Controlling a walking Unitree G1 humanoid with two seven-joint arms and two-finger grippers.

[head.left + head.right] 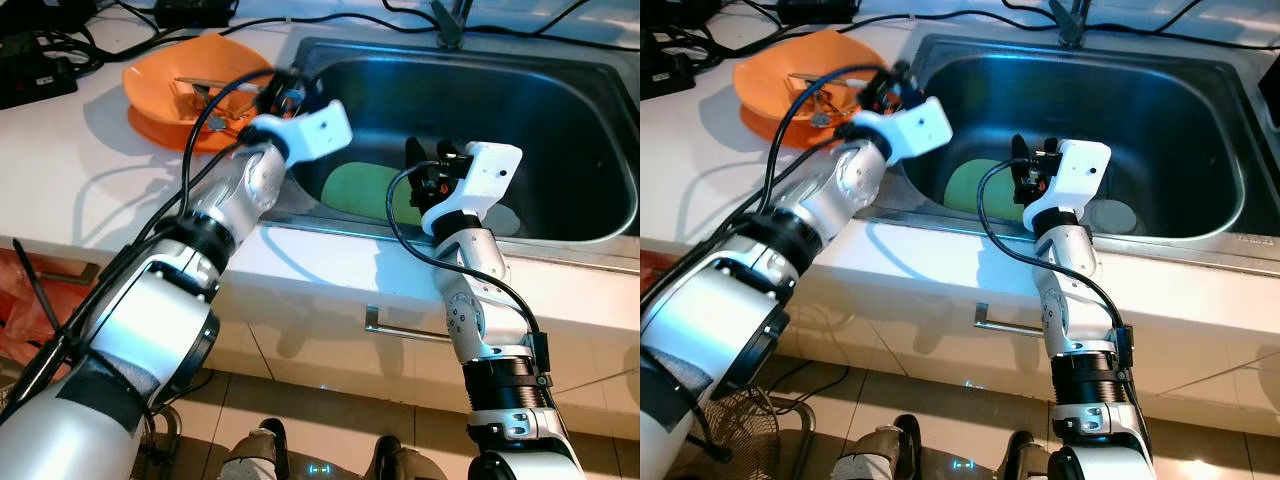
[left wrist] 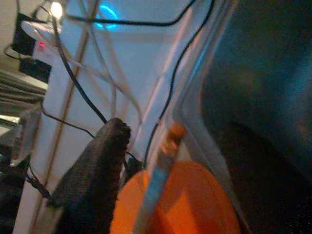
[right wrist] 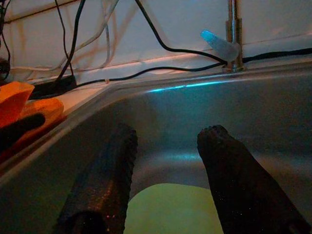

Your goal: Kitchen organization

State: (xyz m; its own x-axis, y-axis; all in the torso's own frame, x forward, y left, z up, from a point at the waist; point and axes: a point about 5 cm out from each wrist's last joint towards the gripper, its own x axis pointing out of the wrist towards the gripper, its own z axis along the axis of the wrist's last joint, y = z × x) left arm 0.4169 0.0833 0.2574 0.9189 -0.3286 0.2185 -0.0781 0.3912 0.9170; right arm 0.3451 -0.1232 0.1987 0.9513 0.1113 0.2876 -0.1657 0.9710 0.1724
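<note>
Two silver arms work over a white countertop (image 1: 90, 180) and the stainless steel sink (image 1: 600, 150) filling the upper right of the head views. In the upper left sits an orange bowl (image 1: 150, 85) holding metal utensils (image 1: 200, 92); black cables (image 1: 60, 40) trail along the counter's back edge. At the front left of the basin lies a pale green plate (image 1: 975, 185), with the round drain (image 1: 1110, 215) to its right. The right gripper (image 3: 168, 161) hangs inside the basin just above the plate, fingers apart and empty. The left gripper (image 2: 141, 180) reaches toward the bowl at the sink's left rim, open around a slim orange-tipped utensil (image 2: 163, 165) above the orange rim. Judged risks: the utensil, if pinched near one end, may pivot and drop outside the bowl or into the sink; the left arm's own looping cable (image 1: 195, 150) may snag the bowl and drag it; the right fingers may skid on the flat, possibly wet plate.
</note>
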